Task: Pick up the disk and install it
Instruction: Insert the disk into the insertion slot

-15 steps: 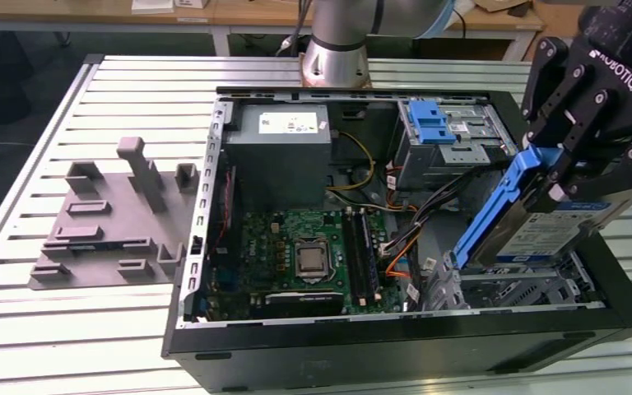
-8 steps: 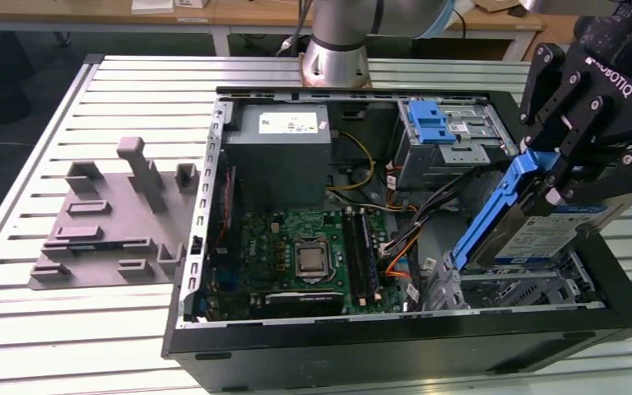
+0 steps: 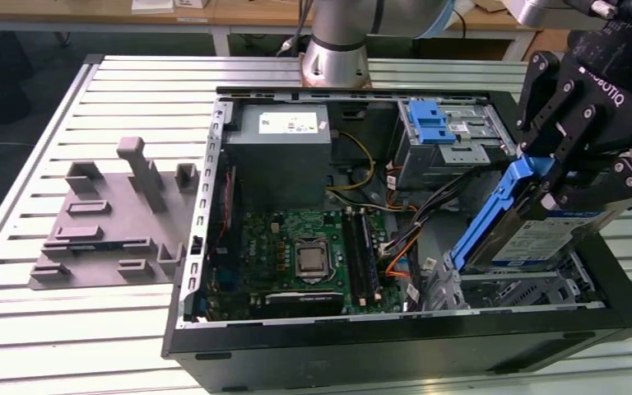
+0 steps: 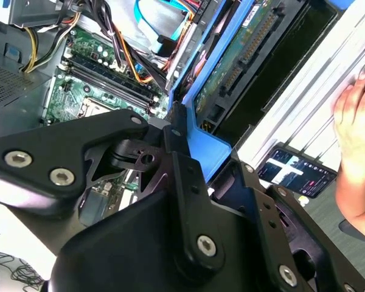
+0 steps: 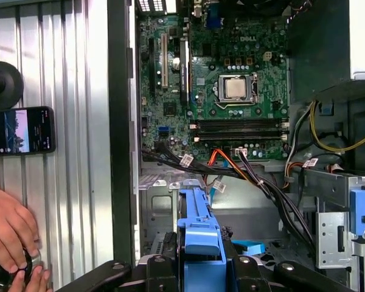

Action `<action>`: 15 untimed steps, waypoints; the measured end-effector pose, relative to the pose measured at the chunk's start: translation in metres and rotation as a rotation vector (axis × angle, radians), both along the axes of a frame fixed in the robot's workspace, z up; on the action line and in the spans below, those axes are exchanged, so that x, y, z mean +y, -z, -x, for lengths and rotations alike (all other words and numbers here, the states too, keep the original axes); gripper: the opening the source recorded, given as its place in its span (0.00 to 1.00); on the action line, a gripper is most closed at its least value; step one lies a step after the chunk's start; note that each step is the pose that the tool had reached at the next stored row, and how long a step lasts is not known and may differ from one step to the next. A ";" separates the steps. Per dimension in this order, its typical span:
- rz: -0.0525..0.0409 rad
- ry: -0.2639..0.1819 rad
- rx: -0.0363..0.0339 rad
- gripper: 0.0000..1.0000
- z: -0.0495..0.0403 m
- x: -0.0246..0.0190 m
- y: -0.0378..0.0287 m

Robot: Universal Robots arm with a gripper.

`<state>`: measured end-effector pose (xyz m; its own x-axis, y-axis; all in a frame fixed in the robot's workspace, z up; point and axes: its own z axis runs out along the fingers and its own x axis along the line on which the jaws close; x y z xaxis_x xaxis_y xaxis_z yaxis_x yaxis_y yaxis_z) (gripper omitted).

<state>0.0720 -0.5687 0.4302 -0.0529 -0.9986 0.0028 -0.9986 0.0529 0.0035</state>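
At the exterior view's right the gripper (image 3: 566, 177) clamps the disk (image 3: 519, 234) by its blue caddy, holding it tilted over the open computer case (image 3: 404, 333), above the drive cage at the case's lower right corner; the grey fixture block (image 3: 108, 222) lies at left. In the first wrist view a person's hand (image 5: 9, 234) rests beside a phone (image 5: 21, 129); the motherboard (image 5: 219, 79) fills the upper middle.

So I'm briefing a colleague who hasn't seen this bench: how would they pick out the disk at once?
Find the open black computer case on the slatted metal table. Over its corner on the exterior view's right, the black gripper holds the disk tilted on edge: a flat silver drive, white-and-blue label. Its blue plastic caddy frame distinguishes it from the grey metal drive cage behind.
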 end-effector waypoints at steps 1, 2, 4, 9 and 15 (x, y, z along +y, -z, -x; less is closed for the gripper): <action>0.0000 0.000 0.0000 0.36 0.0000 0.0000 0.0004; 0.0000 0.000 0.0000 0.36 0.0000 0.0000 0.0006; 0.0001 0.000 0.0000 0.36 0.0000 0.0000 0.0006; 0.0001 0.000 0.0000 0.36 0.0000 0.0000 0.0008; -0.0001 0.000 0.0000 0.44 0.0000 0.0000 0.0023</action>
